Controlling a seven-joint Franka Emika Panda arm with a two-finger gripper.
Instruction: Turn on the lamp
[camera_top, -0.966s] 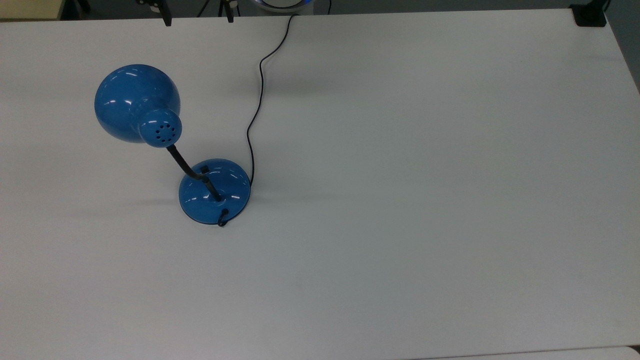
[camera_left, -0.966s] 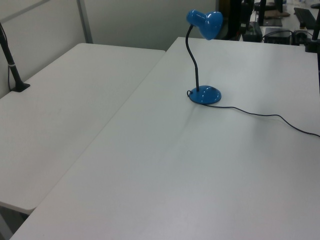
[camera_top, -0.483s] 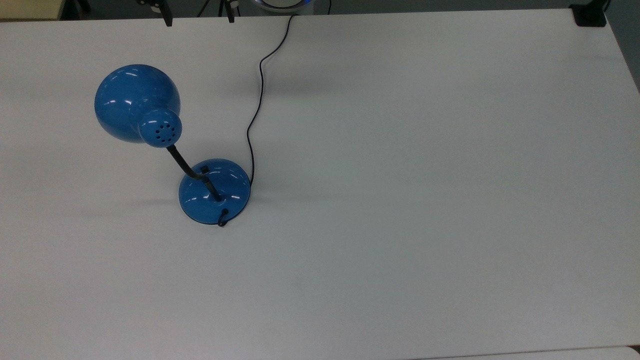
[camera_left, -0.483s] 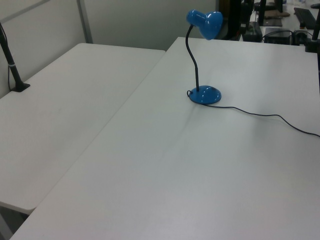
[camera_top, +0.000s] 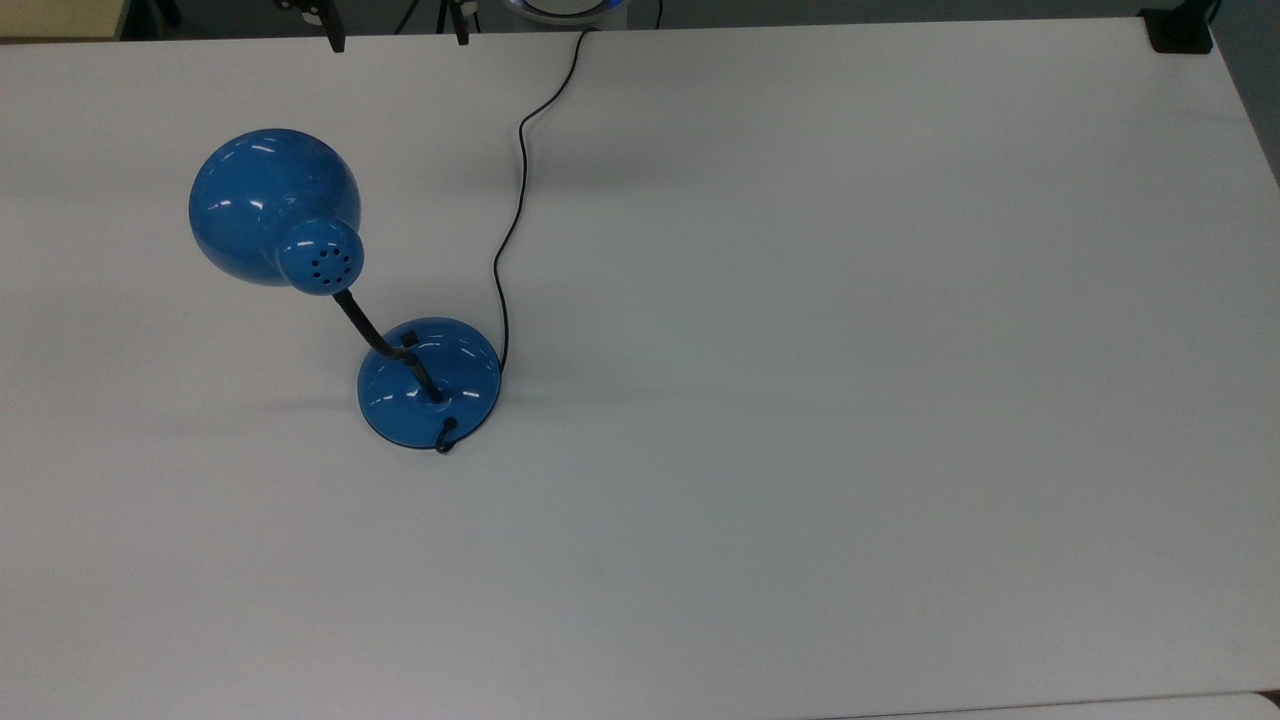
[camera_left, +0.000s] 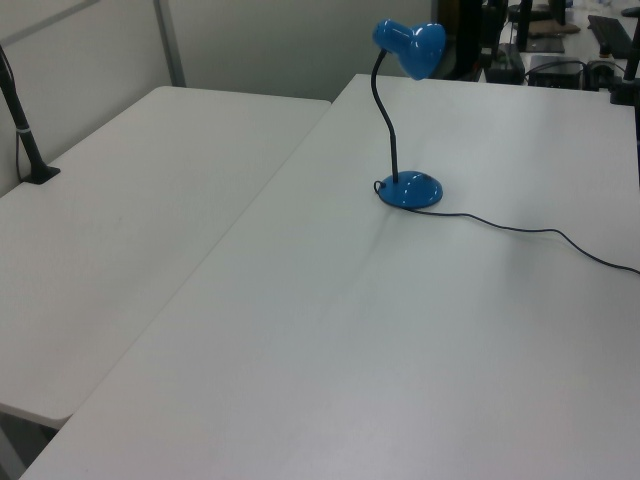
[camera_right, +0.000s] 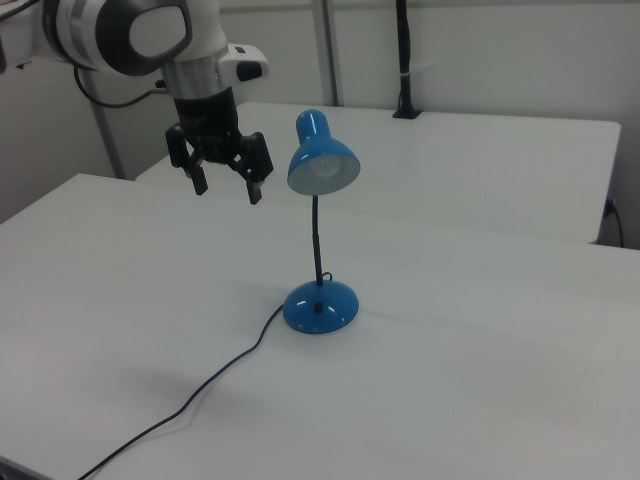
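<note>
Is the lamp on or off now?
Off. In the right view the lamp shade's inside looks dull, with no glow, and no bright pool lies on the table below.

Two white tables (camera_left: 150, 200) abut; pale wall (camera_left: 260, 40) behind.

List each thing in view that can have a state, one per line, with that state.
lamp: upright on the table, not lit; the shade's inside looks dull.
shade: tilted, opening facing down.
gooseneck: bent at the top.
cord: slack, snaking across the table from the base.
gripper: jaws open, holding nothing, in the air beside the shade on the right view's left.
</note>
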